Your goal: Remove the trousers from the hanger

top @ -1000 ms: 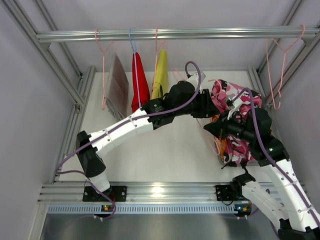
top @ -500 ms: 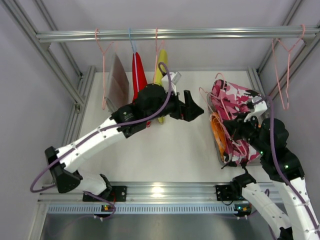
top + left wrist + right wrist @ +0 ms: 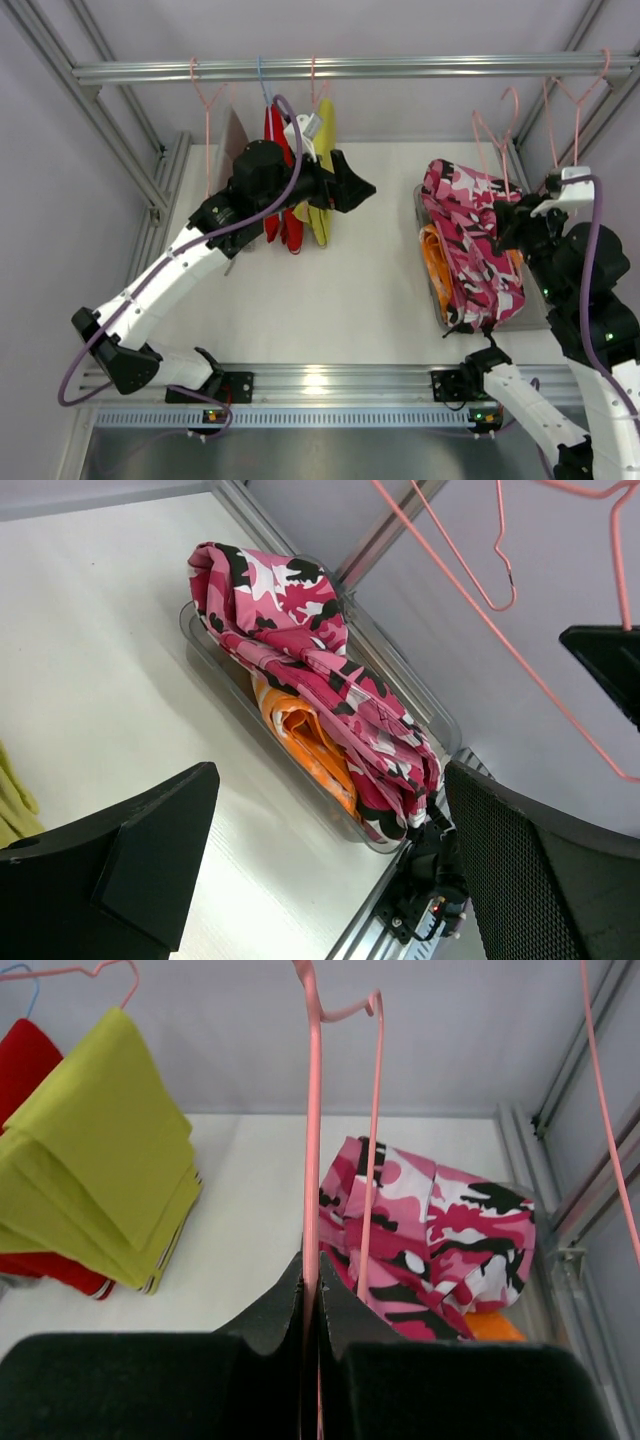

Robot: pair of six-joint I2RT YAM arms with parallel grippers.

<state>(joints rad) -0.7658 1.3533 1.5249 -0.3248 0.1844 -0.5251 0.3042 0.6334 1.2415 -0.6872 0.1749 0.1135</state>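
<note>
**Pink camouflage trousers (image 3: 470, 235) in the tray (image 3: 531, 300), bare hanger (image 3: 497, 135) in the right hand (image 3: 512, 218)**

From above, the pink camouflage trousers lie folded in a clear tray on the right of the bench (image 3: 350, 300). They rest over the orange trousers (image 3: 433, 262), whose edge shows along the tray's left side. The right hand is just beside their far-right end and holds up a bare pink hanger, though its fingers are hard to make out here. The left hand (image 3: 350, 186) is well apart to the left, near a hanging yellow-green garment (image 3: 320, 225).

Left wrist view: the left hand (image 3: 330, 780) is spread wide and empty. Both pairs of trousers show ahead in the tray, framed between its fingers (image 3: 130, 870).

Right wrist view: the right hand (image 3: 311, 1278) is clamped on the hanger's wire. The pink camouflage trousers lie below and beyond, free of it.
</note>
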